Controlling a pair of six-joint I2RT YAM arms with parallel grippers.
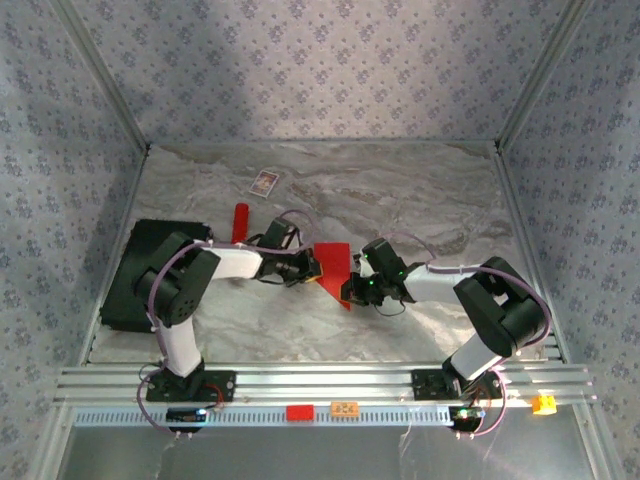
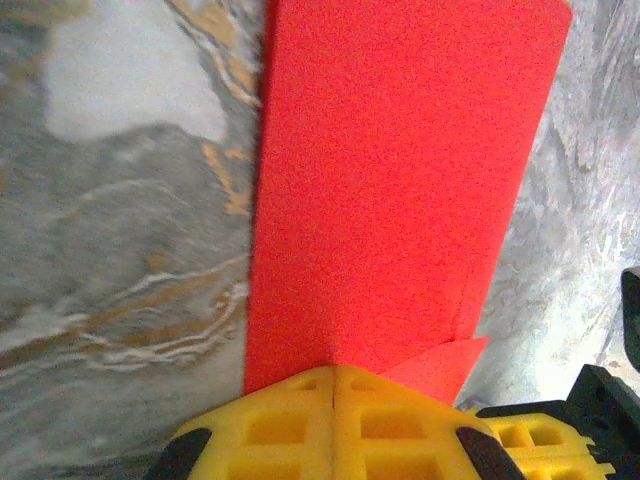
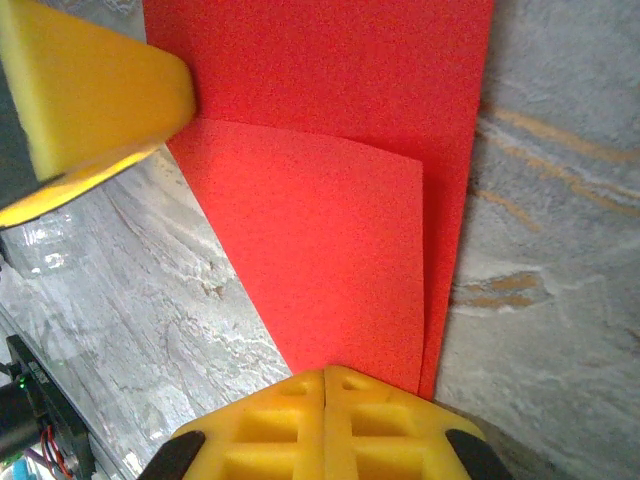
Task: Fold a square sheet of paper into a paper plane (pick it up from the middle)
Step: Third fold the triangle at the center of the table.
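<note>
The square sheet of paper, bright red and creased narrower, sits mid-worktop between both arms. The left end effector is clamped tight on the paper's left edge, yellow pads meeting. The right end effector is pinched closed on the paper's folded-over flap at the opposite side. A red stick lies left of the paper.

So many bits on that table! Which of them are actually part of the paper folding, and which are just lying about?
In the job:
- the red sheet of paper, partly folded
- the left tool and right tool, both shut on it

Lying about:
- the red stick
- the small printed card
- the black mat
</note>
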